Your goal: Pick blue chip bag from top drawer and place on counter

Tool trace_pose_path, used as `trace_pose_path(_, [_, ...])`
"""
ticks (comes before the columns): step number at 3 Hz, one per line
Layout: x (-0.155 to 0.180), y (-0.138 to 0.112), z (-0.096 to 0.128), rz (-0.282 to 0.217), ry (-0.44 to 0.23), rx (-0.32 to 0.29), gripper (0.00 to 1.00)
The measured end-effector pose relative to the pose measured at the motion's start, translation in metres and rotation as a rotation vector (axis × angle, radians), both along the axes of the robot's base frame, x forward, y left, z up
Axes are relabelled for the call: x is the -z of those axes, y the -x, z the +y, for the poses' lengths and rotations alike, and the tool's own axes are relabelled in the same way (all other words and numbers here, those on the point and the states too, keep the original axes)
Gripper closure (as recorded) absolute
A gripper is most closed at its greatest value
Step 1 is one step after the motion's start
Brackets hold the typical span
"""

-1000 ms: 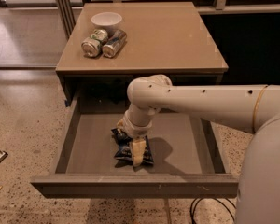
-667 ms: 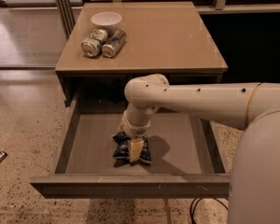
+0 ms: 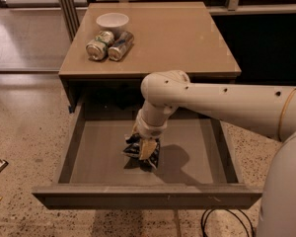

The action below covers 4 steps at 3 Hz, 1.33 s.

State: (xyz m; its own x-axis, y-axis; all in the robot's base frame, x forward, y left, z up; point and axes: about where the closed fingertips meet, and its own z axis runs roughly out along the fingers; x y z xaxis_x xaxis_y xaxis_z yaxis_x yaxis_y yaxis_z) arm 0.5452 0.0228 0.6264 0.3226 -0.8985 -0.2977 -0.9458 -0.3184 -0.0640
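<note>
The top drawer [image 3: 148, 196] stands pulled open below the tan counter [image 3: 182, 38]. The blue chip bag [image 3: 131, 150], dark and crumpled, is in the middle of the drawer. My gripper [image 3: 142, 144] reaches down into the drawer from the white arm and is shut on the bag. A pale fingertip [image 3: 148, 149] shows against the front of the bag. The bag hangs a little above the drawer bottom, with its shadow beneath it. The arm hides the top of the bag.
Two silver-green cans [image 3: 110, 45] lie side by side at the counter's left, next to a white bowl [image 3: 112, 21]. The drawer's side walls and front panel surround the bag. A dark cable [image 3: 222, 221] lies on the speckled floor at the lower right.
The gripper has risen slightly with the bag in it. The bag now sits higher over the drawer bottom than a second ago.
</note>
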Motion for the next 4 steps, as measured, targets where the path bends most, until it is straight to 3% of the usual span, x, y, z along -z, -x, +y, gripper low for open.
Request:
trace_pose_path(1, [-0.048, -0.005, -0.027, -0.023, -0.018, 0.053, 1.0])
trace_pose_path(3, [-0.147, -0.02, -0.082, -0.1, -0.027, 0.154, 1.0])
trace_pose_path(4, [-0.19, -0.045, -0.098, -0.153, -0.055, 0.245, 1.0])
